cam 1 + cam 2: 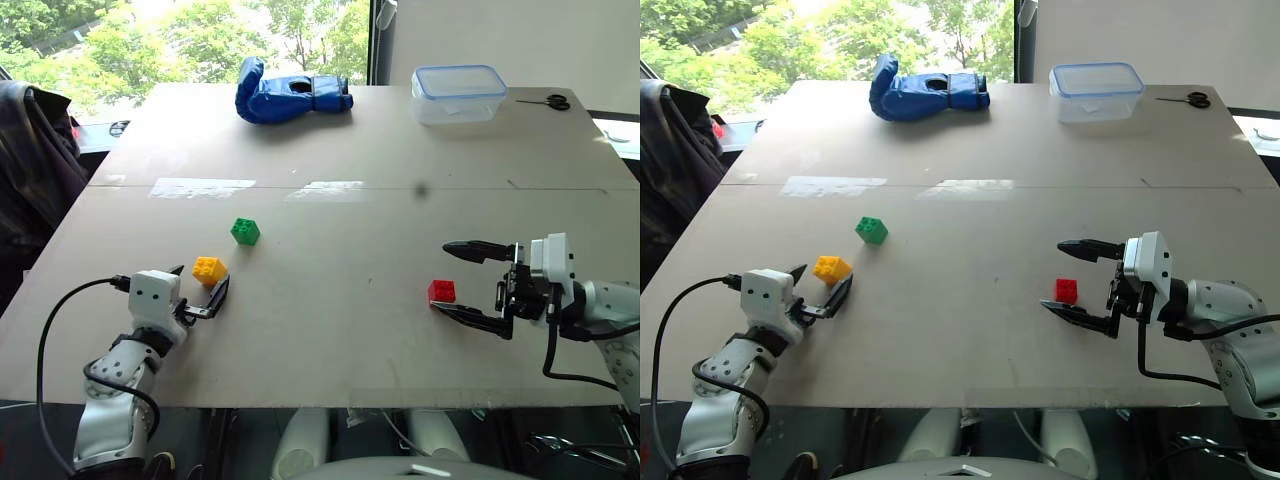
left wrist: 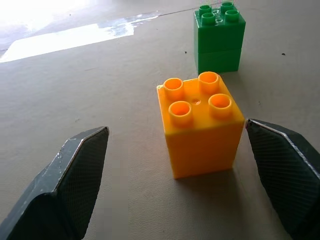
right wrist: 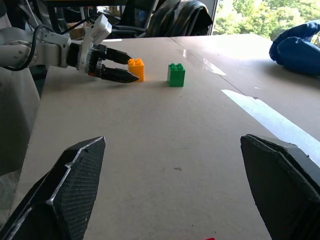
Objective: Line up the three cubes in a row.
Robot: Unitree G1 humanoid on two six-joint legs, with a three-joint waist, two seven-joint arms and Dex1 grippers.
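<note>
Left gripper point(image 1: 203, 290) wide around yellow cube point(image 1: 209, 269) near table's point(image 1: 330, 330) front-left edge, right gripper point(image 1: 470, 282) wide by red cube point(image 1: 441, 291), green cube point(image 1: 245, 231) mid-table; light, rigid, probably slick, grip flat sides.

Yellow studded plastic block point(image 1: 210, 269) near-left on grey table point(image 1: 340, 330), green studded block point(image 1: 245, 231) just behind (red studded block point(image 1: 442, 291) well right).

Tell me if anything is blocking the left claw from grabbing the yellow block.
Nothing visible is in the way. The left claw is open with the yellow block already between its fingers. The green block stands apart, beyond the yellow one and outside the claw.
</note>
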